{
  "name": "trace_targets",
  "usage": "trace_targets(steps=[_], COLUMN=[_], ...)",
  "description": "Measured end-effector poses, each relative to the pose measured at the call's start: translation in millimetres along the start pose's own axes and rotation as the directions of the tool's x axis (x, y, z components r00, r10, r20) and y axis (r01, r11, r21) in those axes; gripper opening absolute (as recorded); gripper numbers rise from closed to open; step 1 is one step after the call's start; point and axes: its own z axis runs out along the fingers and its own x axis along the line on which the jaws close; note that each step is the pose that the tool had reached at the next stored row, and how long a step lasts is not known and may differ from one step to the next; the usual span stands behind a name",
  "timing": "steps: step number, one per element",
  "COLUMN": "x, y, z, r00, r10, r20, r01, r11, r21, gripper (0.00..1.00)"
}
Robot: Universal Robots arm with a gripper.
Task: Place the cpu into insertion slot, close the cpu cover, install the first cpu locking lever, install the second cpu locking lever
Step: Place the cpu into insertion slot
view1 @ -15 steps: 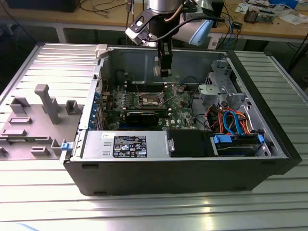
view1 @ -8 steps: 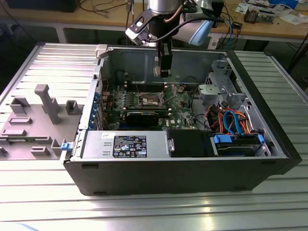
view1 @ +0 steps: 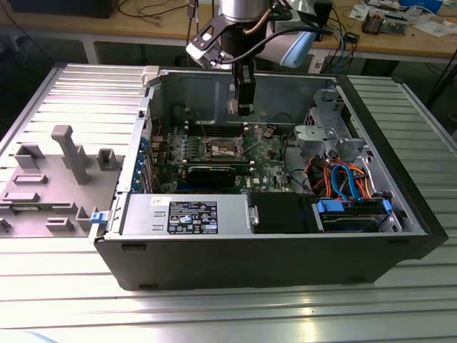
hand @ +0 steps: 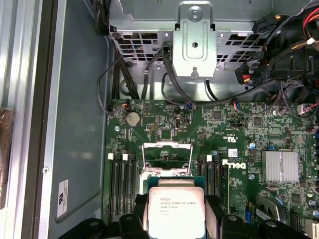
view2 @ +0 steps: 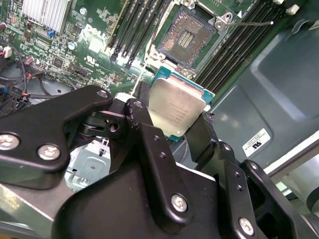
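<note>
Inside the open computer case, my gripper hangs above the green motherboard. The gripper is shut on the cpu, a flat silver square clamped by two opposite edges between black fingers. The cpu is in the air, clear of the board. The insertion slot lies open ahead of it with its dark pin grid bare. In the first wrist view the cpu is just short of the raised cpu cover. A thin wire locking lever sticks out beside the slot.
Long black memory slots flank the socket on both sides. A finned heatsink and a metal drive cage with black cables stand nearby. The power supply fills the case's near side. A grey fixture is at the exterior view's left.
</note>
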Motion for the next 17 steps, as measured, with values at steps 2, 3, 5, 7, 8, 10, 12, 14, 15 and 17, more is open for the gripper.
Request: trace_targets(steps=[2, 3, 5, 7, 8, 10, 12, 14, 15, 17], x=[0.0, 0.0, 0.0, 0.0, 0.0, 0.0, 0.0, 0.0, 0.0, 0.5], y=[-0.1, -0.1, -0.2, -0.3, -0.4, -0.8, -1.8, -2.8, -2.8, -2.9], z=[1.2, 1.5, 2.4, 3.2, 4.2, 6.1, 7.8, 9.9, 10.0, 10.4], r00=[1.0000, 1.0000, 1.0000, 1.0000, 1.0000, 1.0000, 1.0000, 1.0000, 1.0000, 1.0000], r10=[0.000, 0.000, 0.000, 0.000, 0.000, 0.001, 0.004, 0.004, 0.004, 0.004], r20=[0.0000, 0.0000, 0.0000, 0.0000, 0.0000, 0.0001, 0.0004, 0.0006, 0.0007, 0.0004], r01=[0.000, 0.000, 0.000, 0.000, 0.000, -0.001, -0.004, -0.004, -0.004, -0.004], r11=[1.0000, 1.0000, 1.0000, 1.0000, 1.0000, 1.0000, 1.0000, 1.0000, 1.0000, 1.0000], r21=[-0.0001, 0.0000, 0.0000, 0.0000, 0.0000, -0.0001, 0.0000, 0.0000, 0.0001, 0.0000], gripper=[0.54, 0.54, 0.54, 0.54, 0.54, 0.54, 0.54, 0.54, 0.54, 0.54])
